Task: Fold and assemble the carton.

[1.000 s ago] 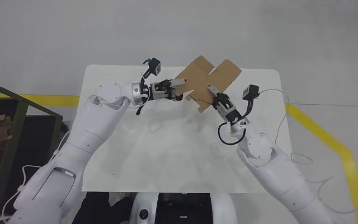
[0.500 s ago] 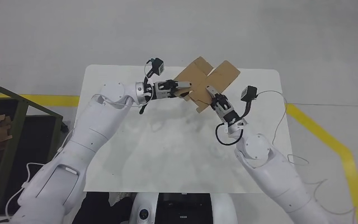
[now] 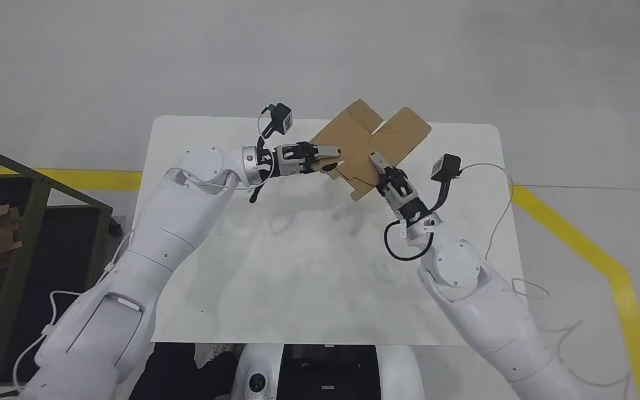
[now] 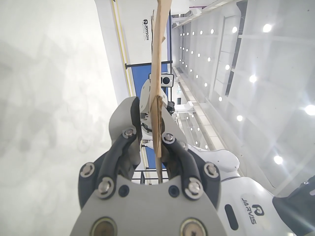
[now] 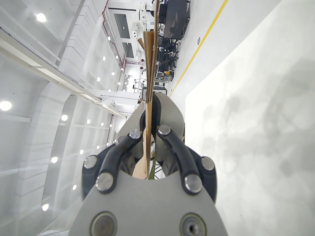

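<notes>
Held over the far side of the bench (image 3: pixel 300 280), the flattened carton (image 3: pixel 365 140) hangs between your two arms. Your right jaws are clamped tight on its near edge. Your left jaws straddle a corner, slightly open, with one pad against the card and the other just clear. The opening step seems barely begun. Next, you likely need to close the left jaws firmly, then open the right jaws and let go.

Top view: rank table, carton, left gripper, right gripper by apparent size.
1. table
2. carton
3. left gripper and right gripper: they look alike, so no ranking between them.
</notes>
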Tool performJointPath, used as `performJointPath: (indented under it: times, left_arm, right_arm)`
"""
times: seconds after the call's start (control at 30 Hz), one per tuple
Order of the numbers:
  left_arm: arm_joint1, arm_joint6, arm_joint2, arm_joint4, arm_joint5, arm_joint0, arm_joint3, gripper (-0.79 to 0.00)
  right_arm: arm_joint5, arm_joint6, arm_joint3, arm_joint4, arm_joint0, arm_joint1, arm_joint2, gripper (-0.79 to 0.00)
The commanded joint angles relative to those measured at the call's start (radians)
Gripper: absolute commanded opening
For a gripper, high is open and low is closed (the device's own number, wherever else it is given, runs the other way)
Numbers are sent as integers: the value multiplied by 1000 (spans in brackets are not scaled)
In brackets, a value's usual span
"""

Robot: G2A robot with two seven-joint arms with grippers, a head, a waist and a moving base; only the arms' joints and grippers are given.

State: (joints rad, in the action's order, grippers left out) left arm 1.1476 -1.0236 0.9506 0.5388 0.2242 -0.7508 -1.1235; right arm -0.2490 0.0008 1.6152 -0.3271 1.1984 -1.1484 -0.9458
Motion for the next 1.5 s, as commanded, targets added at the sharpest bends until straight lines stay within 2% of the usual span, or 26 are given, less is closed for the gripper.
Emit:
performJointPath:
  times: [0.0, 0.23, 0.27, 0.3, 0.33, 0.53, 0.7, 0.8, 0.83, 0.9, 1.07, 1.23, 1.47]
  left_arm:
    - [1, 1, 2, -1, 0, -1, 0, -773]
    - [5, 0, 8, -7, -2, -4, -2, -785]
    - [6, 0, 9, -8, -2, -4, -2, -785]
    - [6, 1, 10, -8, -2, -5, -2, -785]
    - [7, 1, 11, -8, -2, -5, -2, -785]
    - [9, 2, 17, -15, -5, -8, -4, -785]
    - [5, -9, 40, -28, 5, -7, -3, -785]
    - [-2, -38, 66, -34, 16, -6, -2, -785]
    - [-5, -49, 74, -35, 15, -7, 0, -785]
    - [-10, -79, 93, -23, 0, -6, 7, -785]
    - [-28, -168, 125, -54, -28, -18, 1, -785]
    - [-45, -274, 155, -62, -45, -42, -19, -785]
    - [-75, -462, 194, -84, -74, -82, -70, -785]
  right_arm:
    - [0, 2, 0, 5, 3, -3, -3, -785]
    - [3, 18, 1, 23, 12, -13, -14, -785]
    - [2, 19, 1, 26, 12, -14, -15, -705]
    - [1, 20, 1, 32, 13, -16, -17, -413]
    - [-1, 19, 2, 38, 16, -17, -19, 0]
    - [-28, 28, 11, 46, 35, -21, -48, 0]
    - [-96, 138, -23, -7, 47, -13, -116, 0]
    - [-141, 267, -61, -74, 48, -4, -169, 0]
    - [-144, 349, -72, -108, 45, -1, -175, 0]
    - [-98, 600, -115, -256, 26, 7, -190, 0]
    - [-97, 913, -237, -283, -24, 30, -263, 0]
    - [-114, 1065, -305, -246, -54, 43, -296, 0]
    - [-177, 1184, -359, -159, -93, 59, -327, 0]
